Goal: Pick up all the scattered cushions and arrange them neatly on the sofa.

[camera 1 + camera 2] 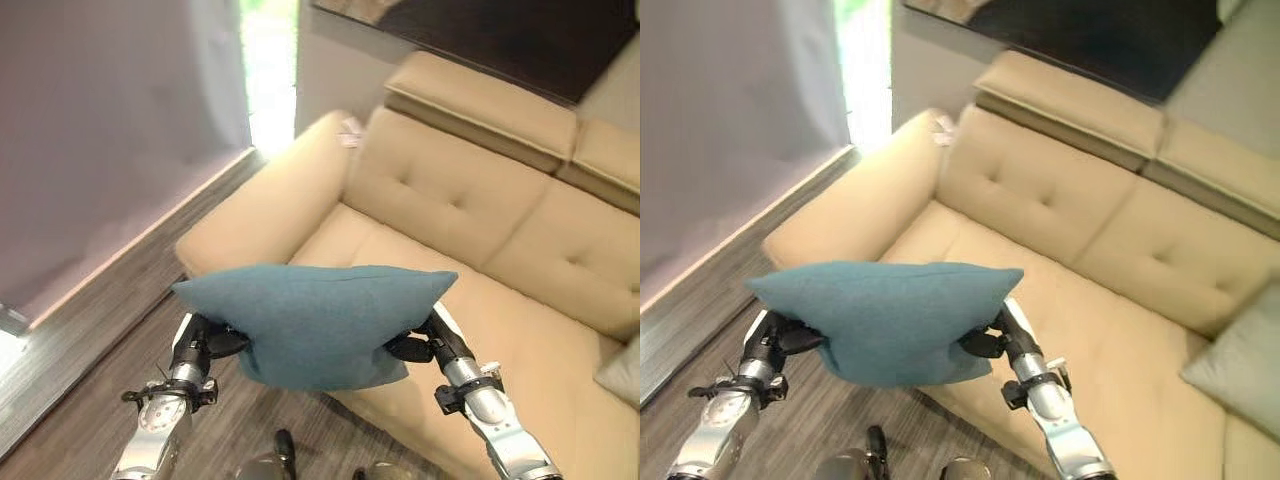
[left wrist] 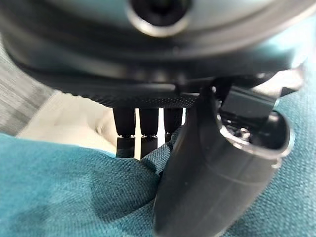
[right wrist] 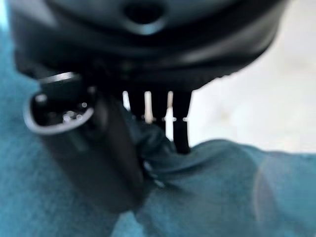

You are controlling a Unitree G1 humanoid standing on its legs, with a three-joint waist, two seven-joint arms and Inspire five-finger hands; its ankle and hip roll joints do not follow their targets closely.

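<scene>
Teal cushion (image 1: 315, 325), likely soft and light, sags between your left hand (image 1: 218, 342) and right hand (image 1: 415, 346), each pinching an edge over the sofa (image 1: 480, 300).

Daylight glares through the window (image 1: 270, 70); the right wrist view is blurred.

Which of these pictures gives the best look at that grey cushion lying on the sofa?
The right eye view: the grey cushion shows broadly at the sofa's right end. The left eye view catches just its corner; the wrist views show the teal cushion instead.
</scene>
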